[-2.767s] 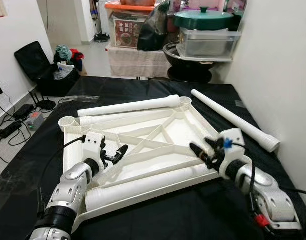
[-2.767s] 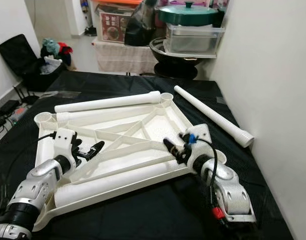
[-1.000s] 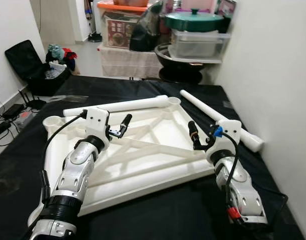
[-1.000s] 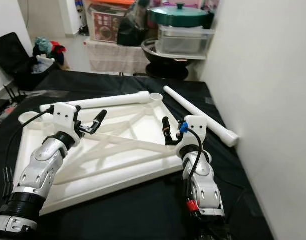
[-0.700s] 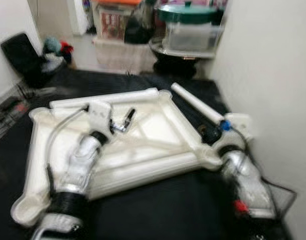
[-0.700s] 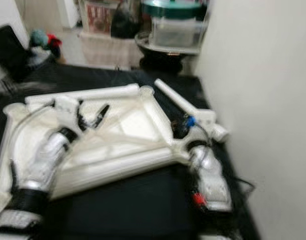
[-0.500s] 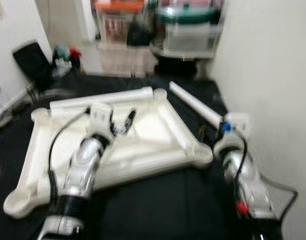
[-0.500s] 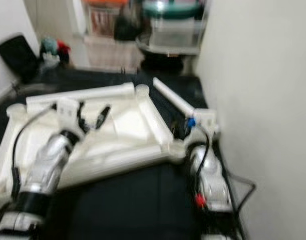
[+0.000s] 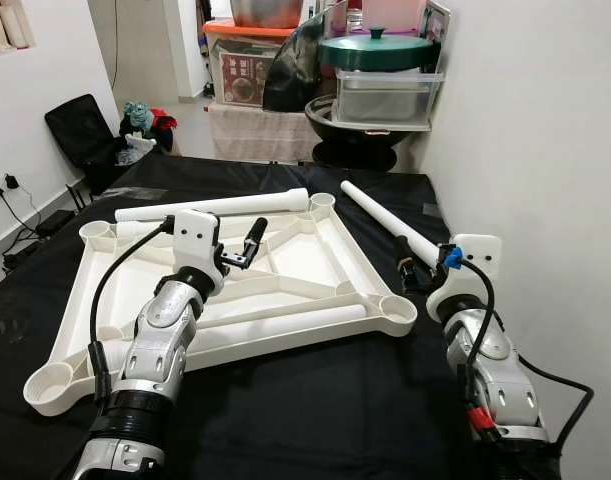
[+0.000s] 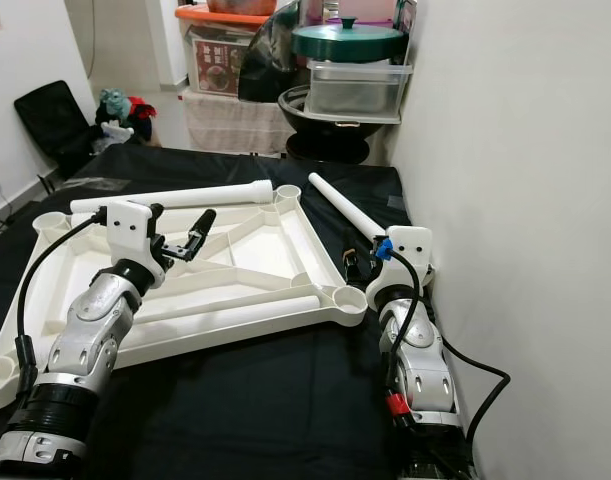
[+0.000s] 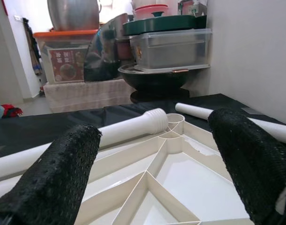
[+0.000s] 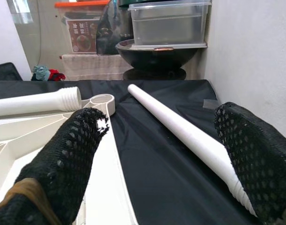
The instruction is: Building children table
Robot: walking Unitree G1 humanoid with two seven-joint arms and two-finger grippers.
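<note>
While the white tabletop (image 9: pixel 285 270) lay underside-up on the black surface (image 9: pixel 315 400), its ribs and 4 corner sockets facing the ceiling, the work appeared to be at the leg-fitting step, with no leg yet standing in a socket. 1 loose leg (image 9: pixel 390 222) lay on the black surface just beside the tabletop's right edge, running from the far right socket toward the near right one. Another leg (image 9: pixel 213 207) rested along the tabletop's far edge, and a 3rd leg (image 9: pixel 275 321) lay along its near rib.

The left hand (image 9: pixel 249 243) hovered above the tabletop's middle ribs, its fingers spread and gripping nothing. The right hand (image 9: pixel 405 268) sat just beside the tabletop's near right socket (image 9: pixel 396 308), close to the loose leg's near end; its fingers were spread too, with nothing between them.

My guess was that the next move called for the right hand to close around that loose leg, tip it upright and seat its threaded end in a socket.

From the right wrist view, the loose leg (image 12: pixel 180 129) ran between the spread fingers (image 12: pixel 68 164), a line-up the head views left vague. From the left wrist view, the far leg's ribbed end (image 11: pixel 154 117) showed beside the far right socket (image 11: pixel 175 117).
</note>
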